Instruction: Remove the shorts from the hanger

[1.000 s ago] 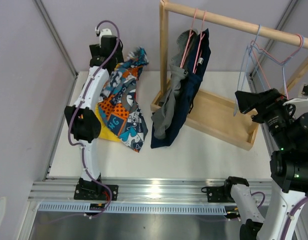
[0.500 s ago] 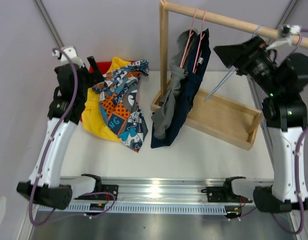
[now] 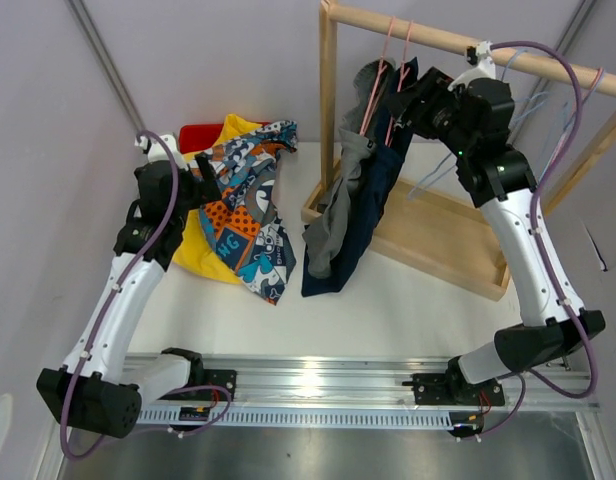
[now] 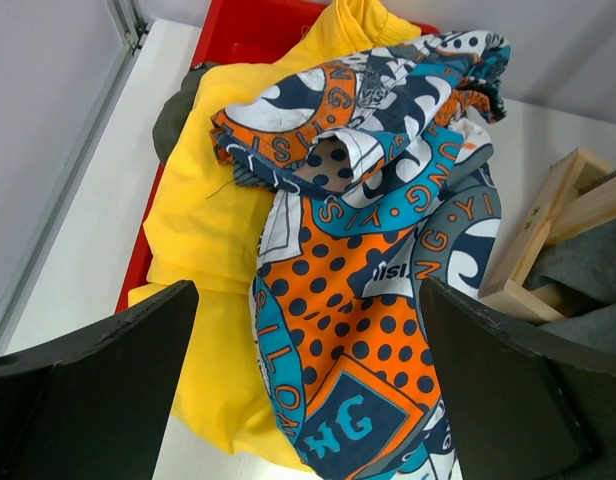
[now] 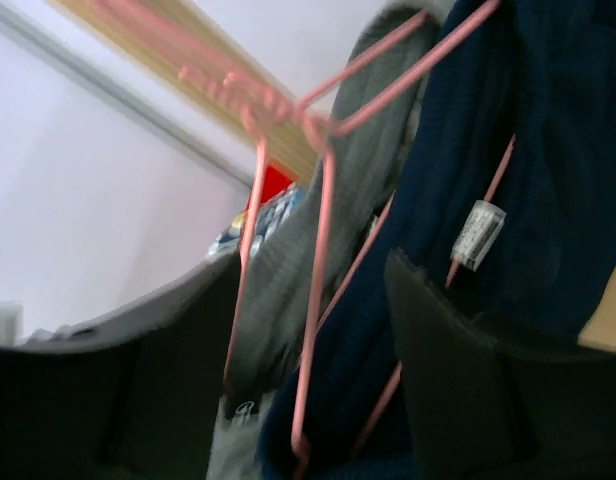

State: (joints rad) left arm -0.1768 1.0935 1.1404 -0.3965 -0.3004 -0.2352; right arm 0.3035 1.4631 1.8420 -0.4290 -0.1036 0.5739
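Note:
Navy shorts (image 3: 363,215) and grey shorts (image 3: 333,225) hang on two pink hangers (image 3: 388,80) from the wooden rail (image 3: 458,45). My right gripper (image 3: 408,95) is up at those hangers. In the right wrist view it (image 5: 310,265) is open, with a pink hanger wire (image 5: 323,230), grey shorts (image 5: 288,270) and navy shorts (image 5: 528,120) between its fingers. Cartoon-print shorts (image 3: 243,200) lie over yellow shorts (image 3: 193,240) on the left. My left gripper (image 3: 203,165) hovers open above that pile (image 4: 308,290). Dark olive shorts (image 4: 173,110) peek out beneath the yellow.
The pile partly rests in a red bin (image 3: 193,135) at the back left. The rack's wooden base tray (image 3: 438,240) sits behind the hanging shorts. Empty pale-blue hangers (image 3: 533,95) hang further right on the rail. A wooden upright (image 3: 328,100) stands left of the pink hangers.
My right arm has swung left from the empty hangers to the pink ones, and its jaws have narrowed. My left arm has folded and drawn back toward the front.

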